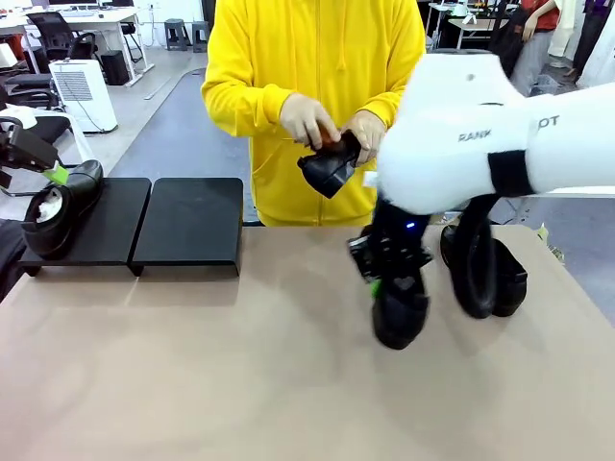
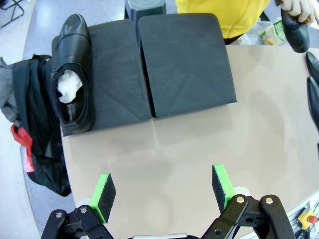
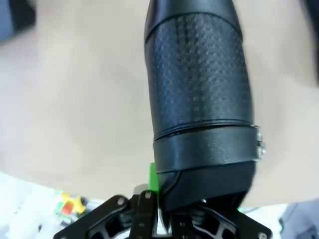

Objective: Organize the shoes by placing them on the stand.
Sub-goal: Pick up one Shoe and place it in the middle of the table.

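Table [image 1: 240, 384]: tan top, shared with a person in yellow at the far side.

Stand [image 1: 187, 221]: two black platforms side by side at the table's far left corner. The left platform carries one shoe. The right platform [image 2: 187, 64] is bare.

Placed shoe [image 2: 75, 74]: lies along the outer edge of the left platform, upright on its sole, with white paper stuffed inside. Judged complete for this item.

Gripped shoe [image 1: 399, 312]: right of centre on the table side, well apart from the stand. It hangs toe-down from the right gripper [image 1: 389, 279], whose jaws are clamped tight on the heel rim. Whether the toe touches the table cannot be told.

Spare shoe [image 1: 504, 279]: at least one more sits on the table just behind the right arm, partly hidden by a cable loop. Not yet handled.

Person's shoe [image 1: 332, 171]: held in both hands [image 1: 307, 120] above the table's far edge. Not yet on the table or the stand.

Left gripper [image 2: 163, 191]: jaws spread fully, holding nothing, poised above the table in front of the stand.

Assessment: one shoe placed, one in transit, at least two outstanding. The task is judged to be in its early part. Room is available on both platforms.
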Motion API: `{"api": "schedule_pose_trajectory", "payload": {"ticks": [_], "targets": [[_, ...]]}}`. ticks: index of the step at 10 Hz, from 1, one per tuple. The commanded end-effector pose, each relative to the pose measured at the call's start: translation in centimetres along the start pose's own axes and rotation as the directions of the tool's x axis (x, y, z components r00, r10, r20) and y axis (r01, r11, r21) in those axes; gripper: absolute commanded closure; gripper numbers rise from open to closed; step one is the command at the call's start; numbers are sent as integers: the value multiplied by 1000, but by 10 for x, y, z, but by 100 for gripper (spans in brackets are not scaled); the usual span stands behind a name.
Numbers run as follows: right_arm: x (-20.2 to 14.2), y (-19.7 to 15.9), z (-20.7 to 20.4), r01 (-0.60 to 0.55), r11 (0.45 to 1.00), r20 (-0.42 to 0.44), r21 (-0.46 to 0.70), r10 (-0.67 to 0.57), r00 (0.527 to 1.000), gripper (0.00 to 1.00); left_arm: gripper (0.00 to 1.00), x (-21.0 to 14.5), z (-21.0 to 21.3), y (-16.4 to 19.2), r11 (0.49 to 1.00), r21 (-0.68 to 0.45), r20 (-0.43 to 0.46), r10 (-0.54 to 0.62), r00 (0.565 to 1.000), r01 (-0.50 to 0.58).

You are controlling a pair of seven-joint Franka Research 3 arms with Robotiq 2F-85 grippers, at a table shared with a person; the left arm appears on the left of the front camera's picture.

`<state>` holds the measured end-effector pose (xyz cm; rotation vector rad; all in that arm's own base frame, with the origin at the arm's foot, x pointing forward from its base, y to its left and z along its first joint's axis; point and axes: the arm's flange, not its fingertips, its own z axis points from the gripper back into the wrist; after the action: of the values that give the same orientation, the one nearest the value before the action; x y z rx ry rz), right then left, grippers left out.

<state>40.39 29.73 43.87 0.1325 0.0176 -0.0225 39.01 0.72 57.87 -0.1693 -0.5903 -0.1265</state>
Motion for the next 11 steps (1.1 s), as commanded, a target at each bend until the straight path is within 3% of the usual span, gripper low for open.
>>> {"api": "schedule_pose_trajectory", "payload": {"ticks": [1, 4, 8, 11], "targets": [[-27, 45, -12, 11, 999, 5, 46, -11, 1000, 100, 0, -2, -1, 1, 1000, -15, 15, 5, 1000, -5], [-38, 95, -62, 10, 997, -56, 79, -5, 998, 100, 0, -2, -1, 1, 1000, -15, 15, 5, 1000, -5], [-35, 110, -93, -19, 997, -101, 72, 27, 994, 97, 0, -2, -1, 1, 1000, -15, 15, 5, 1000, -5], [-40, 108, -89, -27, 997, -92, 75, 34, 995, 44, 0, -2, -1, 1, 1000, -15, 15, 5, 1000, -5]]}}
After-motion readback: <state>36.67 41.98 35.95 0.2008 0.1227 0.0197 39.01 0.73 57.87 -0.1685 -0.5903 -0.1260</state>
